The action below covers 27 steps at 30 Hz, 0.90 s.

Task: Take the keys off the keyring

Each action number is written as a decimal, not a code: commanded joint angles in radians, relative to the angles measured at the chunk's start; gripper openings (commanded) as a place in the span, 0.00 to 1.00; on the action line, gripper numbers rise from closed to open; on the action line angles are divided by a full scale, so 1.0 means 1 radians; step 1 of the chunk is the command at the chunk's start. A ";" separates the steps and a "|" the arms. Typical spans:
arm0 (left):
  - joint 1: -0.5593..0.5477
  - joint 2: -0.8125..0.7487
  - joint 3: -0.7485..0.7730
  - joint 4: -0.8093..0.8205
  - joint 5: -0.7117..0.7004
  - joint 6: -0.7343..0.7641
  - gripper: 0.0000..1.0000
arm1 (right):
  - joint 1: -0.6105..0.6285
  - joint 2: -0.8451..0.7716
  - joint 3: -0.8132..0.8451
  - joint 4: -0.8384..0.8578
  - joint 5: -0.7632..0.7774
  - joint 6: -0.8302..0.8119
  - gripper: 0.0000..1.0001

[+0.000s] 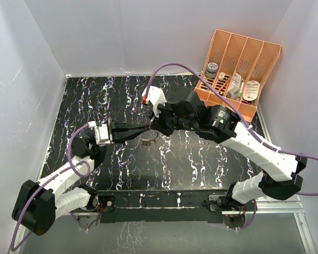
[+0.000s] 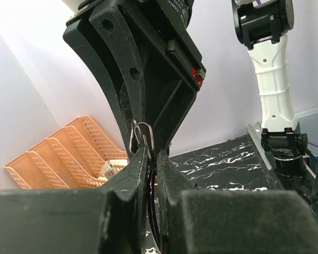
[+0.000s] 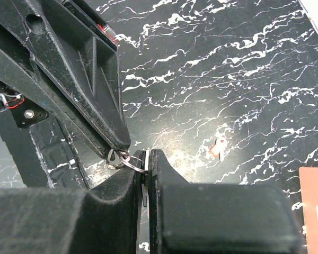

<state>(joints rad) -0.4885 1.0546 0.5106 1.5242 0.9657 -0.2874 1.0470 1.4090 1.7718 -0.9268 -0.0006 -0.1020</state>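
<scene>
Dangling at the centre of the surface (image 1: 191,164), the keyring (image 3: 128,160) is pinched from 9 and 3 o'clock, probably so one arm steadies the wire while the other works a key off. The keys (image 1: 147,141) bunch just at 6 o'clock of that meeting point; hanging or lying, I cannot tell. Left tool (image 2: 152,154) and right tool (image 3: 148,159) are each closed to a sliver on the ring's wire.

A black tabletop (image 1: 201,159) veined with white marbling carries an orange organiser (image 1: 221,45) standing in its far right corner against the walls. A small reddish piece (image 3: 218,148) lies alone on the dark surface.
</scene>
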 commanded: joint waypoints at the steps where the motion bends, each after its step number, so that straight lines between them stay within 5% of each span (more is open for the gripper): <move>1: -0.028 -0.060 0.065 0.213 0.064 -0.027 0.00 | 0.001 0.033 -0.021 0.082 -0.075 0.019 0.00; 18: -0.036 -0.093 0.091 0.263 0.055 -0.071 0.00 | -0.033 0.035 -0.064 0.168 -0.278 0.004 0.00; 27: -0.036 -0.099 0.089 0.139 0.063 -0.004 0.00 | -0.131 -0.024 -0.119 0.232 -0.138 0.015 0.00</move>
<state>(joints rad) -0.5220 0.9764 0.5697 1.5890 1.0367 -0.3614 0.9844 1.4605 1.6783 -0.8032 -0.2195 -0.1024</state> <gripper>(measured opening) 0.043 0.038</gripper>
